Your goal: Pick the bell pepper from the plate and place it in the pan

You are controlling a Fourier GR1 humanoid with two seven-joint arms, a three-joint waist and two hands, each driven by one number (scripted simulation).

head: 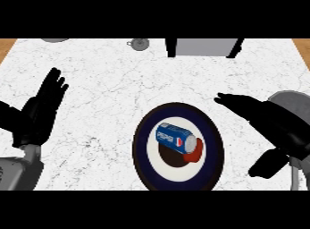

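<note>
A dark-rimmed plate (146, 147) with a white inner ring lies at the counter's lower middle. On it rests a blue soda can (175, 136) on its side, and a red bell pepper (195, 153) peeks out beside the can's lower right end. The grey pan (301, 105) sits at the right edge, partly hidden by my right hand (276, 125), which hovers open just right of the plate, fingers stretched toward the upper left. My left hand (35, 114) stays open at the left, fingers up, well away from the plate.
The white marble counter (104, 67) fills the view. At its far edge stand a grey box-like appliance (203, 47) with dark legs, a small grey cup (139, 44), and part of a grey round item (53, 40). Wooden floor shows at both upper corners.
</note>
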